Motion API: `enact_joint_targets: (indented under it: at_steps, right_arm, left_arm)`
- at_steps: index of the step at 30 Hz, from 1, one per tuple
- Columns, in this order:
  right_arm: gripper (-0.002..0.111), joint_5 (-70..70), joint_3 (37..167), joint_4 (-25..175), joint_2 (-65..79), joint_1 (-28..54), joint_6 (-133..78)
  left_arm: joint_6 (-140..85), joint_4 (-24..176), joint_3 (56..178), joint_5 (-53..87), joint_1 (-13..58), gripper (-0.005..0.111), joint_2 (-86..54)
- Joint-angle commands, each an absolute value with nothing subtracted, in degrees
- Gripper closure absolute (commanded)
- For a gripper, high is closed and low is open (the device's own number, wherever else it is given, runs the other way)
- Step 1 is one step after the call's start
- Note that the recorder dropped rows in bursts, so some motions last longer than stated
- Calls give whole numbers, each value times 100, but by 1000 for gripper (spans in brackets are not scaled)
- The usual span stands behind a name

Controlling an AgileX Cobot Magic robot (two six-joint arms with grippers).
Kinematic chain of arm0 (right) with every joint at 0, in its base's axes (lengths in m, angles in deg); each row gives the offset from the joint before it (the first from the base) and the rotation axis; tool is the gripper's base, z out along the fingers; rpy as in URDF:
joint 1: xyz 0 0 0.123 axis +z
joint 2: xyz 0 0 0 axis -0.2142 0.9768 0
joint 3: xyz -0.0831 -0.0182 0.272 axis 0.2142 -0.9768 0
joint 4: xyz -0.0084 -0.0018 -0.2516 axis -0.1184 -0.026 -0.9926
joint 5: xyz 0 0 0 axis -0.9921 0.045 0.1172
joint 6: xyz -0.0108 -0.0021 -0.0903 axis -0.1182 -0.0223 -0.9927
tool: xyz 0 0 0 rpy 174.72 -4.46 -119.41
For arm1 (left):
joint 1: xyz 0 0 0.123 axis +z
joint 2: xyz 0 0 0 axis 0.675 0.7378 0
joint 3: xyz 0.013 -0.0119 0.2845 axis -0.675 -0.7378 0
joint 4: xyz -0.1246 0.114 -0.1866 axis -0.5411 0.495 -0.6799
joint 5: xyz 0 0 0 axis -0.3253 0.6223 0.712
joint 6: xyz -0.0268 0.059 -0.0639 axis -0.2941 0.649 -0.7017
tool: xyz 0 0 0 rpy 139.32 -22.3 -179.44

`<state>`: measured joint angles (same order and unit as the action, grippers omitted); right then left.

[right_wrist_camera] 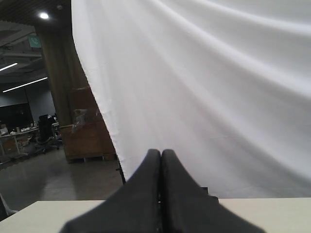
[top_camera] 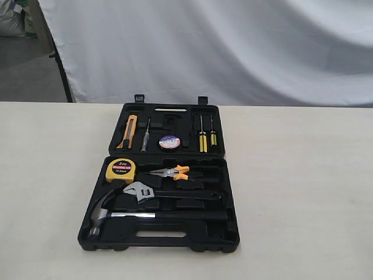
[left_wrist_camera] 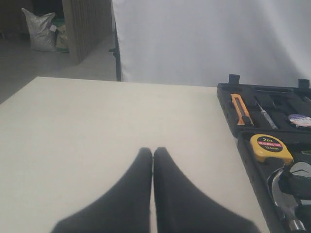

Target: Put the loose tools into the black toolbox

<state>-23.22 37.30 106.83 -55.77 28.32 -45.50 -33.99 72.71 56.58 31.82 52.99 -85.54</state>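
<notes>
- Two yellow-handled screwdrivers (top_camera: 203, 140), one orange knife (top_camera: 129, 131), one tape measure (top_camera: 120, 170) and one pliers (top_camera: 175, 172) share the open black toolbox (top_camera: 230, 233) at frame centre
- One hammer (top_camera: 163, 215) lies in its lower half, one wrench (top_camera: 140, 191) just above, one tape roll (top_camera: 169, 142) in the upper half
- Left gripper (left_wrist_camera: 153, 151) and right gripper (right_wrist_camera: 161, 154) are both clenched, empty

Soft, even light fills every view, a little dim and grainy. The pale beige counter (top_camera: 303, 192) carries only a faint shadow round the large black moulded plastic toolbox (top_camera: 230, 233). The black left end effector (left_wrist_camera: 153, 150) and the black right end effector (right_wrist_camera: 161, 153) look blurred, too close for focus. A round ceiling lamp (right_wrist_camera: 44, 15) glares in a dark hall.
</notes>
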Motion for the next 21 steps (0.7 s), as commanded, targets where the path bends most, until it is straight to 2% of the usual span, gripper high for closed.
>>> enact_joint_targets:
  at_steps: [1,14,21]
  right_arm:
    - [108,-2348,3711,10610,-5618,2814,-4575]
    - [108,-2344,3711,10553,-5618,2814,-4562]
    - [108,-2150,3711,8264,-5618,2814,-3655]
  left_arm:
    - [-3444,7294,5640,3202,5307,106,-8576]
    - [-3444,7294,5640,3202,5307,106,-8576]
    - [-3444,7294,5640,3202,5307,106,-8576]
